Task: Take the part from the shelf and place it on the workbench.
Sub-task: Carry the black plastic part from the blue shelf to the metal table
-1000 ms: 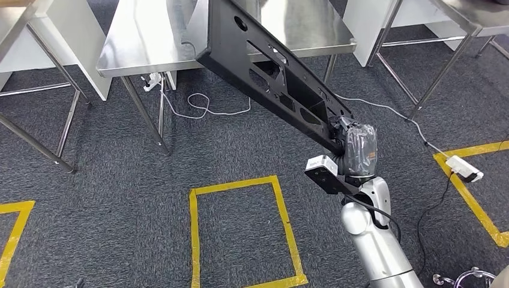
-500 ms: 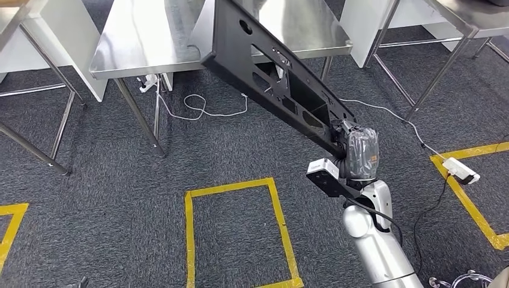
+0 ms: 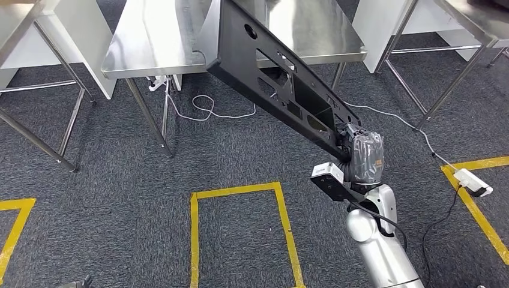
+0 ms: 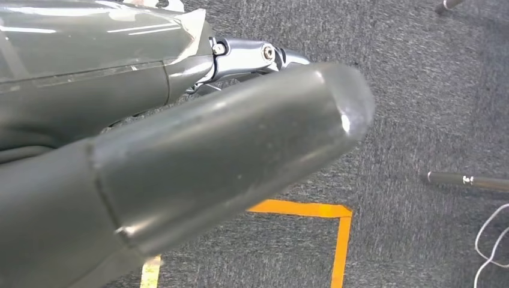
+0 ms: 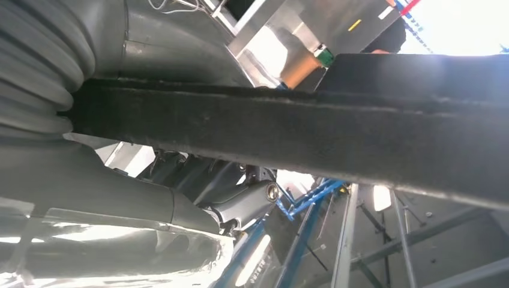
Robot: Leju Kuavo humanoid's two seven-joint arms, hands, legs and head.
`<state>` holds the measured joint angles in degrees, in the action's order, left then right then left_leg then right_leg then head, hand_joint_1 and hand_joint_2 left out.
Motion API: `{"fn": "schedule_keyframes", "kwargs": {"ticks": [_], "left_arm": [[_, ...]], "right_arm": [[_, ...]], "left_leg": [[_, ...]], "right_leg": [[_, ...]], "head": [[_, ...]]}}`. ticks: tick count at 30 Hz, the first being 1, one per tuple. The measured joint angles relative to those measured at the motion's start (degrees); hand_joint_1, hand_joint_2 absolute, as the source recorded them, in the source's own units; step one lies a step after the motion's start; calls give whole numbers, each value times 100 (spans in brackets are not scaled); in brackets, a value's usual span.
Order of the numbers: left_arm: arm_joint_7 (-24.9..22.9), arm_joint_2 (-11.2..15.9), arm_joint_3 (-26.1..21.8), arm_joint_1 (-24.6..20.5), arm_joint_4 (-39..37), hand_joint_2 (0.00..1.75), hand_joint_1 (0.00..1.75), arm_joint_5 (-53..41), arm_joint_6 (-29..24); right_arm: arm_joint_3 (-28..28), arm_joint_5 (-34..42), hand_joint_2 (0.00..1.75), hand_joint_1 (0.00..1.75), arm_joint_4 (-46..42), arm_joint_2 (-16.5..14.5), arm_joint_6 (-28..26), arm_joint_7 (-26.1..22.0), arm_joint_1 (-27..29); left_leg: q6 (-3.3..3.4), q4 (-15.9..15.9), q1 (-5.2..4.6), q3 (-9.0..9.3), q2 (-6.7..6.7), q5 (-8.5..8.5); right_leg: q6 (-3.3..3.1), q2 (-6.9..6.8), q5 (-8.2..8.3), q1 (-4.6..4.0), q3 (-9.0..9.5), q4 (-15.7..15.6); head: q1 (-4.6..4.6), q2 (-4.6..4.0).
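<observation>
Out past the right robot hand (image 3: 360, 157), which clasps its near end, one long black perforated metal panel (image 3: 270, 78) slants up and away, its far end above the steel table (image 3: 150, 42) ahead. It looks stiff and fairly heavy; held by one end it will likely lever hard, so a hold nearer the middle would seem steadier. The left robot hand (image 4: 180, 162) hangs over grey carpet; it is open. Several steel tables stand ahead, at least three.
</observation>
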<state>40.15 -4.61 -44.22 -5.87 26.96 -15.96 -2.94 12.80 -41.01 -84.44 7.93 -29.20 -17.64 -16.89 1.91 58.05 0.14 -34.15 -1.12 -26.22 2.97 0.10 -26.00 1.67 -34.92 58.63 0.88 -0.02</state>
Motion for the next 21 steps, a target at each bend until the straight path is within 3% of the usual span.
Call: {"fn": "schedule_keyframes", "kwargs": {"ticks": [4,7,9,10,11,12,14,19,21], "left_arm": [[0,5,1,-8,-33,0,0,-11,3],[0,8,2,-13,-60,0,0,-23,8],[0,9,2,-8,-84,0,0,-24,9],[0,11,2,-7,-94,0,0,-25,10],[0,15,2,-9,-100,0,0,-26,11],[0,19,2,-13,-102,0,0,-28,12],[0,26,3,-25,-103,0,0,-41,9],[1,37,9,-34,-107,0,0,-97,-9],[1,38,13,-46,-116,0,0,-103,-11]], "right_arm": [[-14,-8,175,171,-32,1,-2,10,5],[-14,-10,175,171,-54,-8,-2,11,5],[-15,-10,175,171,-54,-10,-1,11,8],[-16,-10,175,171,-54,-9,0,11,8],[-19,-10,175,171,-54,-9,-1,11,7],[-25,-10,175,171,-55,-9,-1,11,6],[-46,-11,175,171,-56,-8,-2,11,-1],[-102,8,175,171,-67,1,0,0,-12],[-116,34,175,171,-71,22,0,-8,-15]], "left_leg": [[-108,196,53,-75,25,-151],[-195,1178,83,-563,67,-582],[-221,1606,105,-856,72,-630],[-220,1523,114,-860,77,-499],[-211,1237,119,-757,85,-287],[-193,840,121,-588,95,-70],[-154,232,93,-300,103,149],[17,-4,31,-127,75,123],[100,-74,38,-39,74,121]], "right_leg": [[-190,4,-10,19,60,-24],[-296,-2,-56,15,126,-30],[-321,-2,-85,5,158,-29],[-320,1,-101,4,180,-29],[-311,4,-123,6,210,-28],[-291,6,-150,8,244,-30],[-231,6,-201,-20,282,-31],[-80,-17,-301,-49,282,14],[-104,-21,-501,-53,11,533]], "head": [[15,0],[39,0],[39,0],[38,0],[39,0],[39,0],[35,0],[28,0],[14,0]]}}
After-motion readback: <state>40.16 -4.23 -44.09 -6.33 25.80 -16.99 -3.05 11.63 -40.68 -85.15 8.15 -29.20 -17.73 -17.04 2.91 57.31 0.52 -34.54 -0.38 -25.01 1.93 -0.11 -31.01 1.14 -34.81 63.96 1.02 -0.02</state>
